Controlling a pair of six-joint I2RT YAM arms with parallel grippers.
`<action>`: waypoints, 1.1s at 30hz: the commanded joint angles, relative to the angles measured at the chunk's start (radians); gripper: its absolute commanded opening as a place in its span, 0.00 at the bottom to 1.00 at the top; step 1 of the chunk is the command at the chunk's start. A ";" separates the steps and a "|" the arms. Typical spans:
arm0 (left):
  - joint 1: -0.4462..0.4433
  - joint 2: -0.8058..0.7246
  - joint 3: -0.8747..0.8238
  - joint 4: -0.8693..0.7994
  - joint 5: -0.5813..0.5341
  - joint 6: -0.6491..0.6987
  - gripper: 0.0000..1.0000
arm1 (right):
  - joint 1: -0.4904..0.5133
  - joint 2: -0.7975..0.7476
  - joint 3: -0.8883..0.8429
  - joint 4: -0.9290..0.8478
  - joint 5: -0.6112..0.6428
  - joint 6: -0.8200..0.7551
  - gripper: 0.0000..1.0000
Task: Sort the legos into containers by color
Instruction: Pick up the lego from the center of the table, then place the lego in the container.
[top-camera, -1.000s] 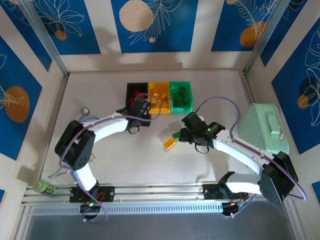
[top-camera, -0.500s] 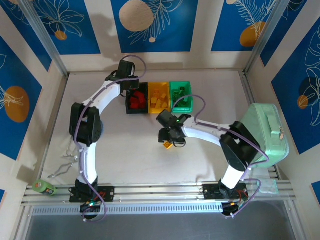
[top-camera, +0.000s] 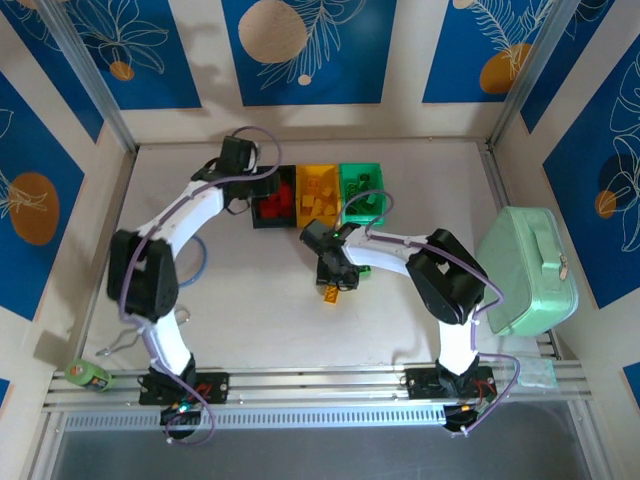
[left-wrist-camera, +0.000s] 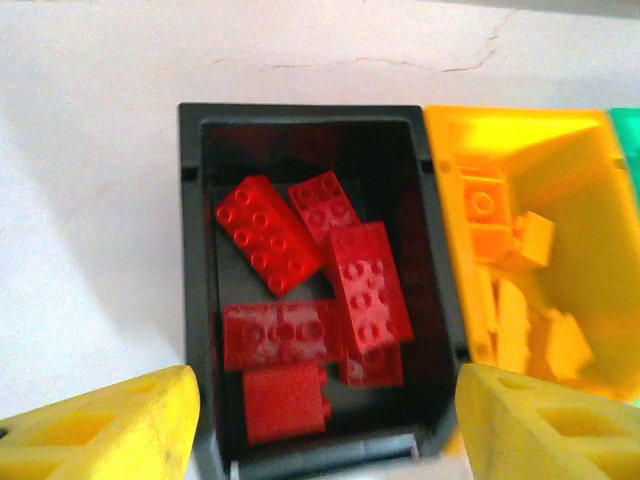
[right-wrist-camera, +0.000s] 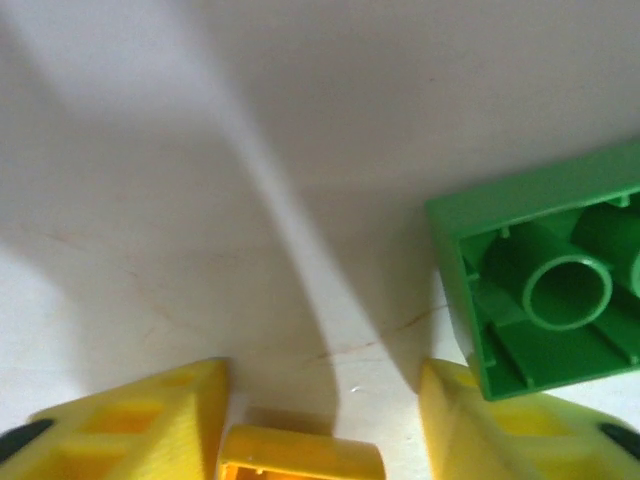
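**Right fingers astride a yellow brick, left fingers wide over the black bin**

In the right wrist view, the right gripper (right-wrist-camera: 322, 400) stood partly open over the table (right-wrist-camera: 150, 200). A yellow brick (right-wrist-camera: 300, 455) lay between its fingers, against one finger with a sliver of table showing at the other. Too little of the brick showed to tell its long axis. Just beside the other finger lay a green brick (right-wrist-camera: 540, 300), upside down with its hollow side up and its edge slanting.

Farther off, the left gripper (left-wrist-camera: 322, 385) hung with fingers spread wide and holding nothing over the black bin (left-wrist-camera: 190, 250). Red bricks (left-wrist-camera: 270, 235) lay in it, mostly studs up, at mixed angles. Next came the yellow bin (left-wrist-camera: 445, 180), which held yellow bricks (left-wrist-camera: 520, 240), then the green bin (left-wrist-camera: 628, 130).
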 joint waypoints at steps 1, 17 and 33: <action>-0.002 -0.166 -0.129 0.071 -0.009 -0.037 0.69 | 0.032 0.050 0.020 -0.021 -0.040 0.030 0.40; -0.159 -0.780 -0.745 0.037 -0.068 -0.107 0.70 | -0.096 0.127 0.551 -0.148 0.058 -0.184 0.25; -0.553 -0.792 -0.845 0.143 -0.070 -0.088 0.76 | -0.273 0.658 1.461 -0.304 0.038 -0.415 0.79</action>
